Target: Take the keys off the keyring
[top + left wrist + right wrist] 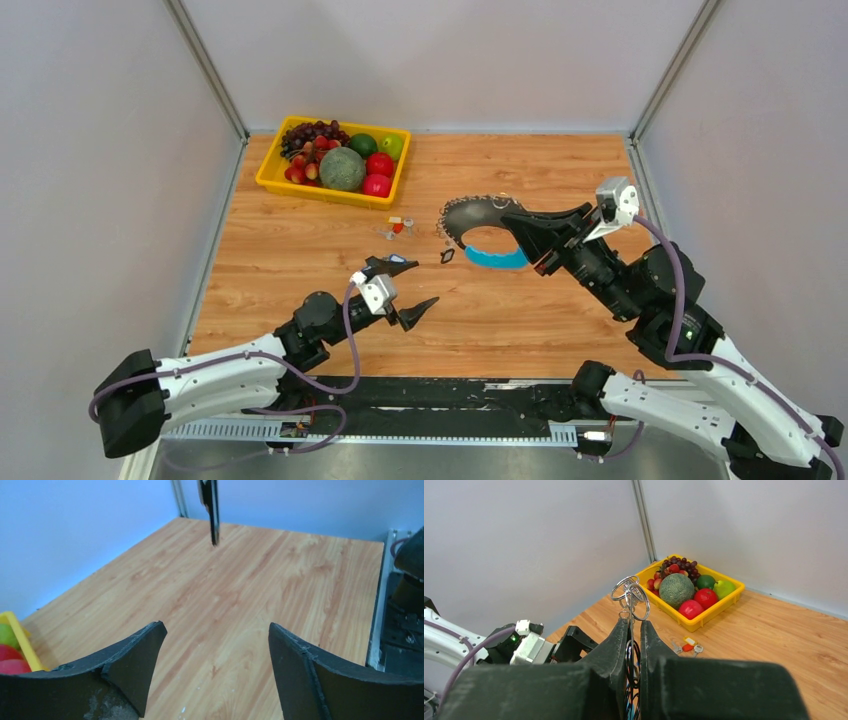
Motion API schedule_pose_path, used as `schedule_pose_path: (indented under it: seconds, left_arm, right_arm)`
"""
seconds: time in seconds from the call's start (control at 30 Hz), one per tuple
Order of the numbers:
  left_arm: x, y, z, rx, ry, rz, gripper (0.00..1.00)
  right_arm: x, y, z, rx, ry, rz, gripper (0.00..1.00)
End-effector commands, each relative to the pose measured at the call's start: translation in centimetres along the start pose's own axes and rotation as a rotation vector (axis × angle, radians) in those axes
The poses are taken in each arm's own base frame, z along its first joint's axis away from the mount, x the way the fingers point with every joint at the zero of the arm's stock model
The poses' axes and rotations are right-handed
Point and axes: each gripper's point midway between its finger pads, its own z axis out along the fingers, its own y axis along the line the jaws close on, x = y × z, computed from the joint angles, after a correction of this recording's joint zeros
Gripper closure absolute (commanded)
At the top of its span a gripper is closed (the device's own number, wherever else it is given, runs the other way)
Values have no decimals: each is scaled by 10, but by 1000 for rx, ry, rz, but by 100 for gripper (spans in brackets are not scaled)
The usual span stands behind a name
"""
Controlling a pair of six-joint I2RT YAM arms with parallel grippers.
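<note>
The keyring (462, 218) is a large hoop, one arc bright blue (495, 259), the rest fringed with silvery pieces. My right gripper (512, 220) is shut on its right side and holds it tilted at the table's middle right. In the right wrist view the fingers (634, 622) pinch the hoop edge-on, and silvery rings (631, 596) stick up above the tips. Loose keys (397, 226) with orange and white tags lie on the table, also in the right wrist view (688, 645). My left gripper (408, 288) is open and empty, left of the hoop (215, 645).
A yellow fruit tray (274, 184) stands at the back left, also in the right wrist view (727, 601). A small dark piece (447, 256) hangs from the hoop. A dark narrow shape (214, 511) hangs at the top of the left wrist view.
</note>
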Motion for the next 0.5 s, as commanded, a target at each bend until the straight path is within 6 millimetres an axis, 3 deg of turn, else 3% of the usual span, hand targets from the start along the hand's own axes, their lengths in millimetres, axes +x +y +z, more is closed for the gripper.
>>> schedule_pose_path:
  seconds: [0.0,0.17,0.37,0.47]
  left_arm:
    - [-59,17,8,-78,-200,-19,18]
    - [-60,14,5,-103,-233,-50,21]
    - [-82,9,22,-57,-269,7,27]
    - [-82,9,30,-56,-263,19,27]
  right_arm:
    - [-36,16,2,-64,-109,46,100]
    - [-32,20,7,-85,-99,47,100]
    - [-29,25,12,-110,-93,55,100]
    - [-28,29,13,-127,-89,57,100]
